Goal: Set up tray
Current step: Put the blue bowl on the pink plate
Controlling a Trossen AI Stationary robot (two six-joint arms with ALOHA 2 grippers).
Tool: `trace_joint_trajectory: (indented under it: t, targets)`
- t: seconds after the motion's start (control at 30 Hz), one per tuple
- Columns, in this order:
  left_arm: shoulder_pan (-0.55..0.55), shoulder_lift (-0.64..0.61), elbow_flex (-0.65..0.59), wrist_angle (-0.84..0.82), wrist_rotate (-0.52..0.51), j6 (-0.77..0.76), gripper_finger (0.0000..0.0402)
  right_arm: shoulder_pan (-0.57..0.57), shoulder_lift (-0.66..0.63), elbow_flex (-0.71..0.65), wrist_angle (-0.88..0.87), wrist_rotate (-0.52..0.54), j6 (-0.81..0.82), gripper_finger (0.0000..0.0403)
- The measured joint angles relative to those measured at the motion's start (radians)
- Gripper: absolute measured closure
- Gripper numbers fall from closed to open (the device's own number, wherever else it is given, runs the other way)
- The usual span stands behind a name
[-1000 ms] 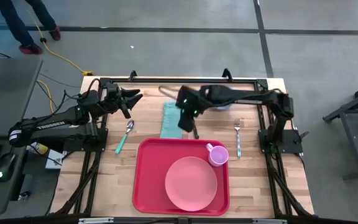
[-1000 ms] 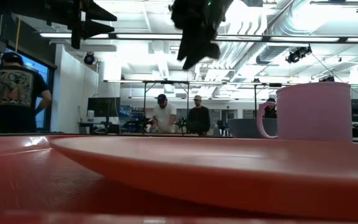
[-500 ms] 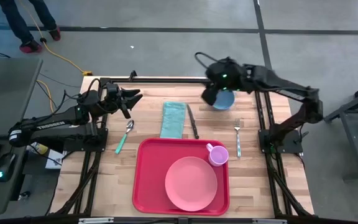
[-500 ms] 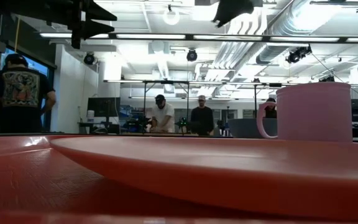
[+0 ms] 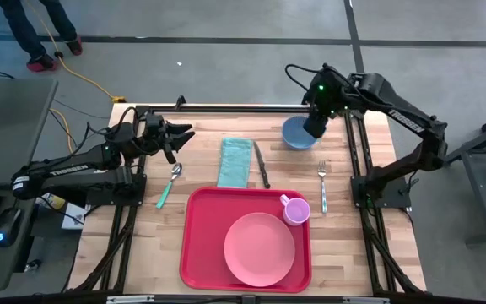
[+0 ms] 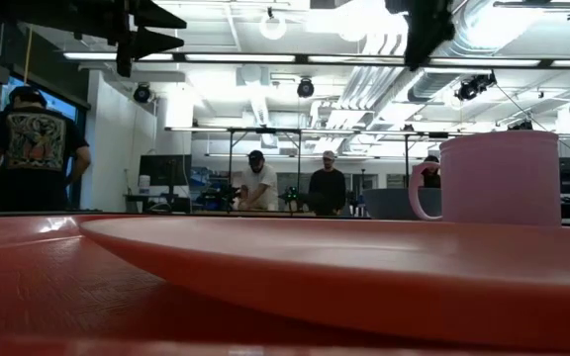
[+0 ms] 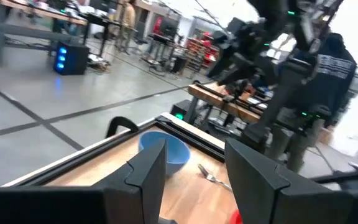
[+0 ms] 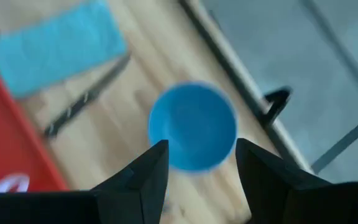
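The tray point(image 5: 205, 245) sits at six o'clock on the table, holding a plate point(image 5: 260, 247) and a mug point(image 5: 294, 209). The right gripper point(image 8: 197, 165) — fingers spread — hovers over the blue bowl point(image 5: 296, 134) at one o'clock. The bowl looks next: descend, grip its rim. The left gripper point(image 5: 184, 133), also spread, waits at ten o'clock.

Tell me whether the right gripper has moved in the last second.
Yes. In the high view the right gripper went from above the knife toward the far right corner, and now hangs open over the blue bowl.
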Motion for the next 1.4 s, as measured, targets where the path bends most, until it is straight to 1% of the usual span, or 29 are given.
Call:
trace_joint_trajectory:
  t: [0.2, 0.37, 0.43, 0.57, 0.63, 0.87, 1.03, 1.1, 1.23, 1.4]
  targets:
    - [0.0, 0.0, 0.0, 0.0, 0.057, 0.002, 0.0207, -0.076, 0.005, 0.0, -0.071, -0.224, -0.103, 0.0222]
    - [0.0, 0.0, 0.0, 0.0, 0.093, 0.007, 0.0207, -0.137, 0.005, 0.0, -0.126, -0.375, -0.171, 0.0222]
    - [0.0, 0.0, 0.0, 0.0, 0.107, 0.025, 0.0207, -0.157, 0.005, 0.0, -0.127, -0.379, -0.186, 0.0222]
    - [0.0, 0.0, 0.0, 0.0, 0.126, 0.051, 0.0207, -0.197, 0.008, -0.005, -0.112, -0.298, -0.19, 0.0226]
    - [0.0, 0.0, 0.0, 0.0, 0.126, 0.057, 0.0207, -0.217, 0.009, -0.048, -0.079, -0.286, -0.196, 0.023]
    - [0.0, 0.0, 0.0, 0.0, 0.152, 0.061, 0.0207, -0.259, 0.011, -0.302, 0.099, -0.371, -0.156, 0.0246]
    - [0.0, 0.0, 0.0, -0.007, 0.179, 0.061, 0.0207, -0.26, 0.011, -0.454, 0.253, -0.441, -0.113, 0.0251]
    - [0.0, 0.0, 0.0, -0.019, 0.179, 0.061, 0.0207, -0.252, 0.011, -0.508, 0.305, -0.451, -0.091, 0.0251]
    - [0.0, 0.0, 0.0, -0.05, 0.178, 0.061, 0.0207, -0.24, 0.011, -0.577, 0.387, -0.466, -0.053, 0.0249]
    - [0.0, 0.0, 0.0, -0.057, 0.189, 0.061, 0.0207, -0.21, 0.011, -0.61, 0.508, -0.493, -0.031, 0.0244]
